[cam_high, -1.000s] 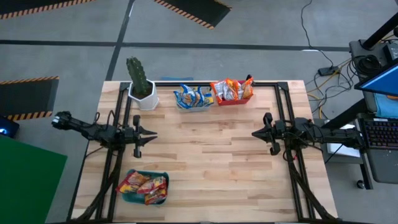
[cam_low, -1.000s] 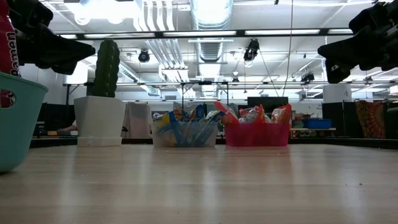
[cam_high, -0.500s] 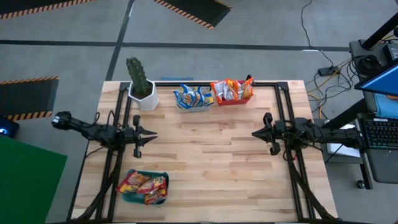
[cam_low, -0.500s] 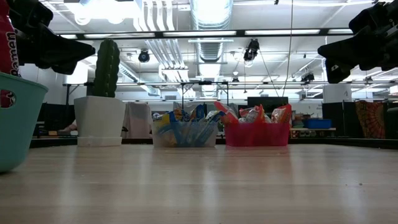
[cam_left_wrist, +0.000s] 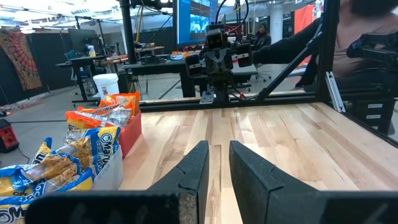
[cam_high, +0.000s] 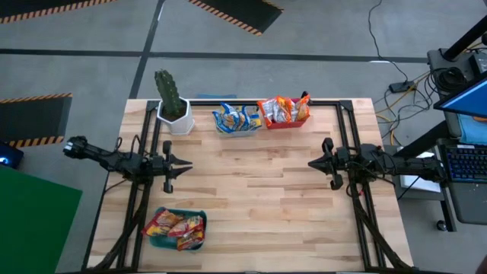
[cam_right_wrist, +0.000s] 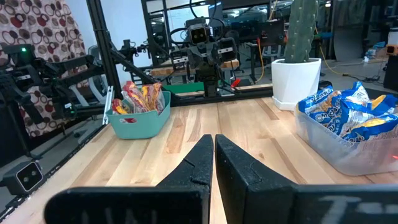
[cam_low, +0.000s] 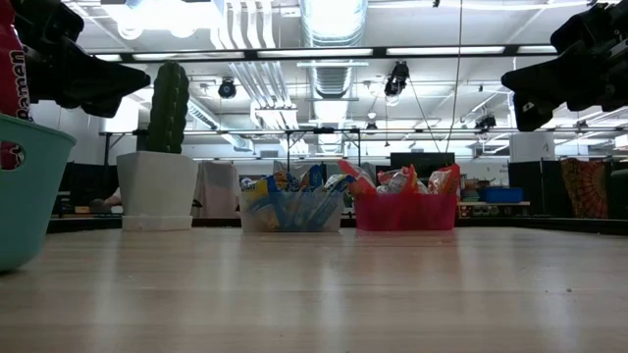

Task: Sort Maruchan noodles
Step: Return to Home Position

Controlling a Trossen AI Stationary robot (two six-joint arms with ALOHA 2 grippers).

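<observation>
Maruchan noodles [cam_high: 176,227]: all binned; red in teal bin [cam_high: 186,212], near-left corner of bench [cam_high: 251,198]; blue in clear bin [cam_high: 237,132], orange in red bin [cam_high: 285,123], far edge.
Left hand [cam_high: 181,164]: empty, narrowly open, left edge.
Right hand [cam_high: 313,163]: empty, closed, right edge.
Left to do: seemingly nothing.

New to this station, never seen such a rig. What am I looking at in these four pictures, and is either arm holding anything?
Two robot arms work a wooden table. One picture looks straight down, one looks level across the tabletop, and two come from cameras on the wrists. The left gripper hovers at the left side, slightly open, the right gripper at the right, shut; neither holds anything. Everything is sorted: red packets in the teal bin, orange packets in the red bin, blue packets in the clear bin beside a potted cactus.
</observation>
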